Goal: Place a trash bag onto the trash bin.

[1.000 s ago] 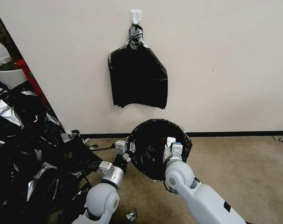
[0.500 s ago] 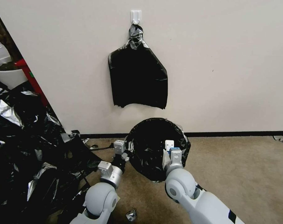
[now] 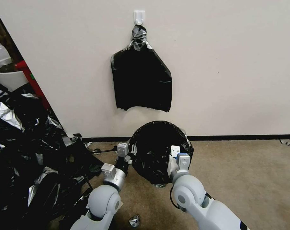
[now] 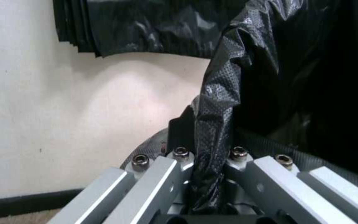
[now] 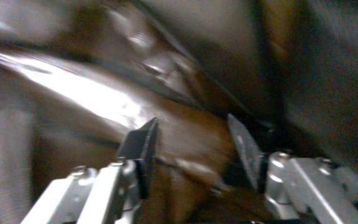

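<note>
The glossy black trash bag (image 3: 157, 150) stands as a round open mouth on the carpet by the wall. The trash bin is hidden beneath it. My left gripper (image 3: 132, 150) sits at the mouth's left edge. In the left wrist view it (image 4: 210, 144) is shut on a twisted fold of the bag (image 4: 216, 102). My right gripper (image 3: 176, 152) reaches into the mouth at its right side. In the right wrist view its jaws (image 5: 191, 140) stand apart, open, with blurred bag plastic (image 5: 79, 90) around them.
A thick stack of black bags (image 3: 141, 80) hangs from a wall hook above. A heap of black and silver scraps (image 3: 30, 153) covers the floor on the left, near a white plant pot (image 3: 7, 76). A small scrap (image 3: 134, 220) lies near my base. Open carpet (image 3: 247, 179) lies to the right.
The bag's mouth has shifted slightly left and toward the wall. My right arm has drawn back and up a little. The left gripper keeps its hold.
</note>
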